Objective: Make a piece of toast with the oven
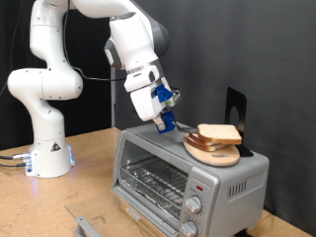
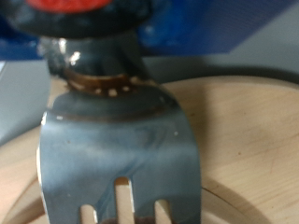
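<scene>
I find the slices of toast [image 1: 219, 134] on a round board [image 1: 211, 151] atop the oven [image 1: 188, 173], the gripper [image 1: 165, 120] pinching a slotted spatula [image 2: 117, 154] beside it; the slices look light, soft and crumbly, best lifted from underneath.

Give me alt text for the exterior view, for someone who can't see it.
A white robot arm's gripper holds a slotted spatula beside slices of toast on a round wooden board atop a silver toaster oven. The oven door hangs open, showing its wire rack.
</scene>
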### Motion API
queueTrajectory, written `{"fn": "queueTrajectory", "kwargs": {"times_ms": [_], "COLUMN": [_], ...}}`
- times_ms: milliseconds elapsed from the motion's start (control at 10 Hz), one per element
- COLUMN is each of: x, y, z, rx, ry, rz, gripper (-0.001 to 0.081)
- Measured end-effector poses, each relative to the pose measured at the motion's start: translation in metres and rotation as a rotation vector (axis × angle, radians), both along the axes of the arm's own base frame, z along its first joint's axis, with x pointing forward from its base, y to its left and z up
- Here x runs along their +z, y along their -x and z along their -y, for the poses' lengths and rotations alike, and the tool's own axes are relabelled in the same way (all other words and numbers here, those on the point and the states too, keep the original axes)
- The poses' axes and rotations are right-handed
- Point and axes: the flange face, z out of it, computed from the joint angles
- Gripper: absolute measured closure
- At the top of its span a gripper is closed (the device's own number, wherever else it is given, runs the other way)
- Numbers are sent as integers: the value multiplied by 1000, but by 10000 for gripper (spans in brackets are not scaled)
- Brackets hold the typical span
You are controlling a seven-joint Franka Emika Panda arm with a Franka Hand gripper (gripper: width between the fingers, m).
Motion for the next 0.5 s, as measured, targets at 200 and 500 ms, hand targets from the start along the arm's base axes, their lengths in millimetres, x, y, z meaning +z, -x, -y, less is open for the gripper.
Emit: {"fn": "queueTrajectory", "kwargs": {"times_ms": [200, 500], "x": [-3, -5], "y": [-1, -4], "z": [-5, -14], "rx": [6, 12], "ry": [8, 15], "rz": [18, 60], "gripper": [495, 510]}}
